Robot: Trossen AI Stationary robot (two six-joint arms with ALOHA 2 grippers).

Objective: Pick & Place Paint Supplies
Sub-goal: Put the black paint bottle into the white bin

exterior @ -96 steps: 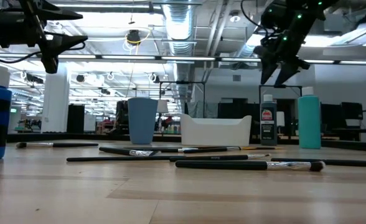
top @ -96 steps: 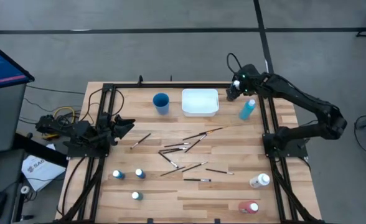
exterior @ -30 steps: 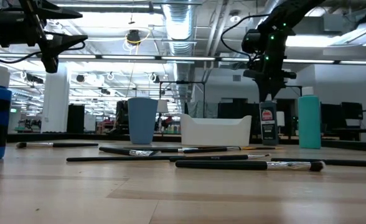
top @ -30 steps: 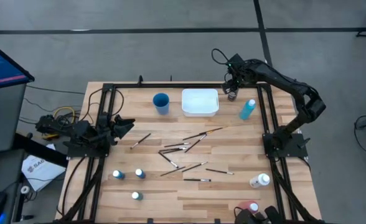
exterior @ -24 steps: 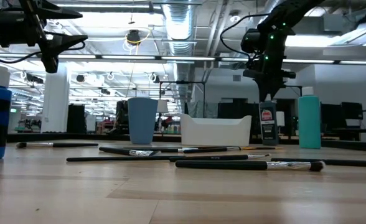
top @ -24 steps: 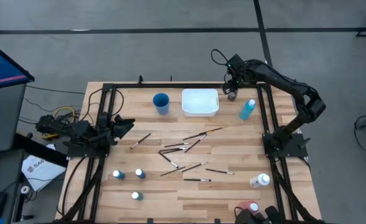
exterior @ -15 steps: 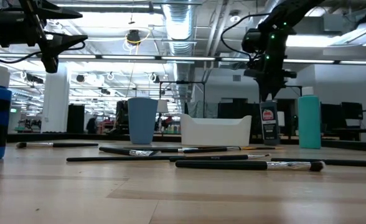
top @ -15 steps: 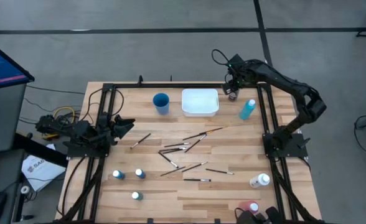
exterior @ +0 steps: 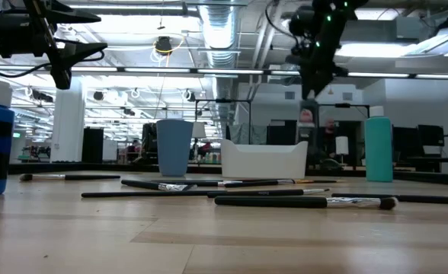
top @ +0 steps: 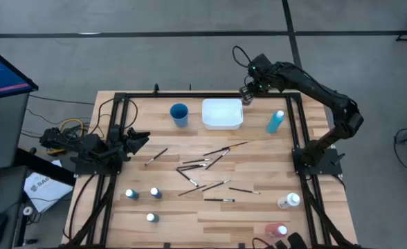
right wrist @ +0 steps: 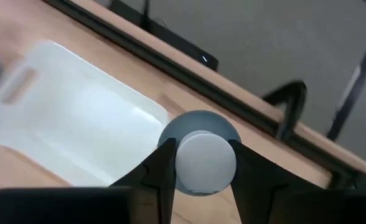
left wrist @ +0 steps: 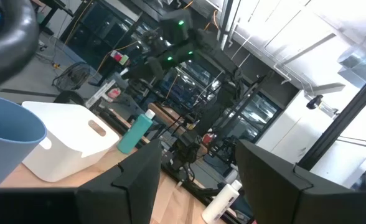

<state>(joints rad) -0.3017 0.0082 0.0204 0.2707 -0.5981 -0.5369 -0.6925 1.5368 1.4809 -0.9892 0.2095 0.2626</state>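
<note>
We see the right gripper raised above the far edge of the wooden table, just beside the right end of the white rectangular tray. Its two dark fingers are part closed on a small paint bottle, clamped at the round, smooth white cap; the wider rounded shoulder below the cap looks grey-blue. In the low view the bottle hangs clear of the table under the gripper, a red label faintly showing; its body colour is hard to make out there.

The tray is glossy plastic with slotted handles, and a round blue cup stands to its left. A teal bottle stands on the slatted wood to the tray's right. Thin dark-handled paintbrushes are scattered across the middle. Three small blue bottles stand near the front left, a white bottle and a red one at the front right, the red one partly cut off by something dark at the frame's edge.

The left gripper waits at the table's left side, fingers part open and empty.
</note>
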